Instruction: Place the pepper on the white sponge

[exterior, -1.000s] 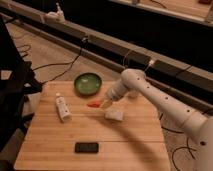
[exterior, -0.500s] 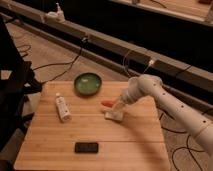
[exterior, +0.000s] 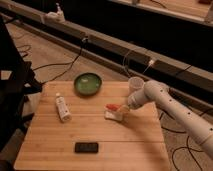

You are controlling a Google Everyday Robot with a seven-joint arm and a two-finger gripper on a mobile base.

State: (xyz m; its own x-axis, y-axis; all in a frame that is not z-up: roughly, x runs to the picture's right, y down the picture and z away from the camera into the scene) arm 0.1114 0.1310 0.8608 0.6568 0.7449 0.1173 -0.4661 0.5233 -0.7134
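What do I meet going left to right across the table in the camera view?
White bottle → black slab and green bowl, nearly level → white sponge with the pepper over it → claw at the sponge's right → paper cup.

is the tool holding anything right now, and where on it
Cannot be told. The tool sits at the right end of the pepper, which lies over the white sponge, but whether there is any contact is not visible.
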